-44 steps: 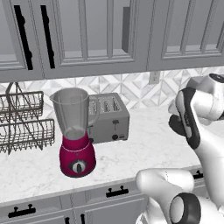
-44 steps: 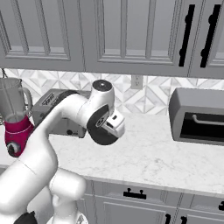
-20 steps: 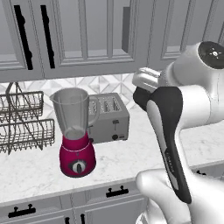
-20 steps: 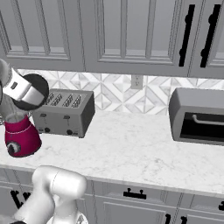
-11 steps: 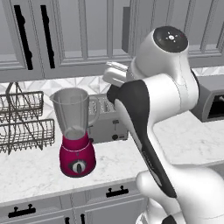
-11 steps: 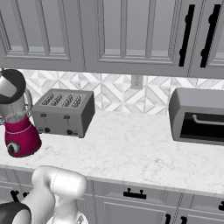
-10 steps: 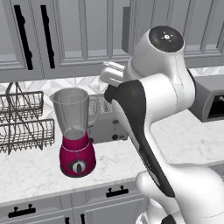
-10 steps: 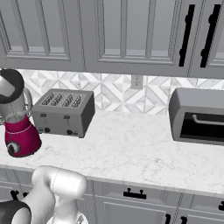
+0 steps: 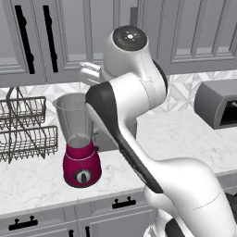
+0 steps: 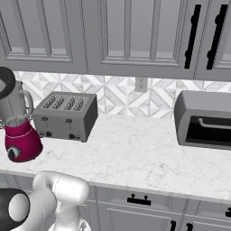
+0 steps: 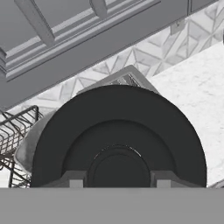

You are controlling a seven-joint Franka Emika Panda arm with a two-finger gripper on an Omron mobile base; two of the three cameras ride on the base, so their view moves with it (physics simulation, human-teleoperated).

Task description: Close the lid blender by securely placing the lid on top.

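The blender [image 9: 79,143] stood on the counter [image 9: 194,134], its clear greyish jar upright on a magenta base bearing a round dial; the jar mouth appeared uncovered in the left base view. Taking the blender as landmark: a wire dish rack [image 9: 25,127] stood just beside it on the side away from the arm, and a grey slotted toaster [image 10: 66,115] stood just beside it on the opposite side, against the patterned backsplash. A dark toaster oven [image 10: 204,119] sat well apart from the blender, at the far end of the same counter beyond the toaster. Grey cabinets with dark handles hung above the blender.

The lid [image 11: 118,142], a flat round black disc with a raised central boss, was seen face-on in the hand view, held between the two fingers [image 11: 72,179] of the hand [image 11: 118,180], whose tips pressed against opposite sides of the boss. The hand was thus partly closed, gripping the lid. In the hand view the rim of the blender jar showed behind the lid's lower left edge, with the toaster beyond the top of the lid. In the right base view a dark round shape [image 10: 6,82] hung just above the blender jar; whether it touched the rim could not be told.
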